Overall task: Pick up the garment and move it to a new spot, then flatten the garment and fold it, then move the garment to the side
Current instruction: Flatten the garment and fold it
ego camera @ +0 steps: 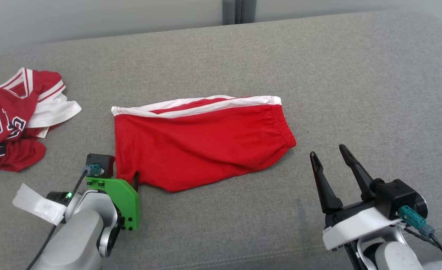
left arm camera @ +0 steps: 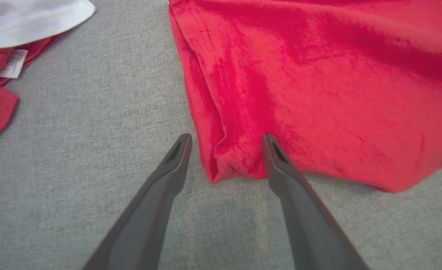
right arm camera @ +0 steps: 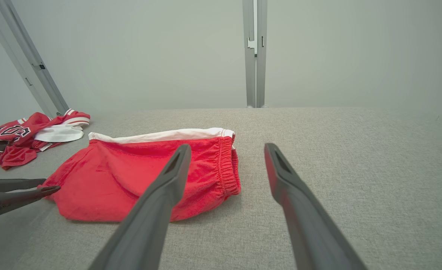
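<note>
Red shorts (ego camera: 202, 146) lie along the grey cushion's (ego camera: 318, 67) near edge, waistband rightward. The left gripper's (left arm camera: 226, 138) open jaws straddle their near-left corner. The right gripper (ego camera: 327, 150) is open too, apart.

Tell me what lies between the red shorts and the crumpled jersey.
Between the red shorts and the jersey lies bare grey cushion, shown in head and left wrist views; the open left gripper sits at the shorts' near corner.

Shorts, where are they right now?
The shorts lie mid head view on the grey surface, right of the jersey, near-left corner at the left gripper.
</note>
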{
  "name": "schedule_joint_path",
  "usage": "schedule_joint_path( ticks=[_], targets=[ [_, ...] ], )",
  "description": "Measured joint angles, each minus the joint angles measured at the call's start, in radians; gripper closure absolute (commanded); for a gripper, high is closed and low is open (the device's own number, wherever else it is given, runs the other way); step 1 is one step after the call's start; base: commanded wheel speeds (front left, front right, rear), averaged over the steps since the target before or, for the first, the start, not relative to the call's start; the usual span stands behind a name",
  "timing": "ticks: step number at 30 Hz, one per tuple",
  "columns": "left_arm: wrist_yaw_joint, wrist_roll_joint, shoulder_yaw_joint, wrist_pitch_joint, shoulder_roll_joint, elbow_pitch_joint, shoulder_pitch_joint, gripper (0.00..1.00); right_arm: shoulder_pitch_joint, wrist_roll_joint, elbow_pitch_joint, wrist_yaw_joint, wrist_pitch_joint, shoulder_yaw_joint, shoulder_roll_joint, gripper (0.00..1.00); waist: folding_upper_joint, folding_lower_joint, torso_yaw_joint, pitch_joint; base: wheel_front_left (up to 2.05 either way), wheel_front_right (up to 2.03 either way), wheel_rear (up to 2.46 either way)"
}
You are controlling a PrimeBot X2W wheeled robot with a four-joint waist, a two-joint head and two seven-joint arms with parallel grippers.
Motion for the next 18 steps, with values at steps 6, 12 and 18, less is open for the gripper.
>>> schedule_joint_path(
  ticks=[6,12,18],
  targets=[
    [0.072,-0.012,0.048,-0.108,0.005,-0.081,0.061,0.0,0.018,0.016,0.018,0.0,0.003,-0.013,0.0,0.0,0.0,0.0,0.008,-0.033,0.0,0.0,0.0],
    [0.141,-0.031,0.142,-0.309,0.004,-0.194,0.137,0.0,0.044,0.036,0.04,0.0,0.003,-0.034,0.0,0.0,0.0,0.0,0.029,-0.081,0.0,0.0,0.0],
    [0.148,-0.025,0.25,-0.348,-0.016,-0.341,0.239,0.0,0.056,0.057,0.074,0.0,0.002,-0.05,0.0,0.0,0.0,0.0,0.07,-0.125,0.0,0.0,0.0]
  ],
)
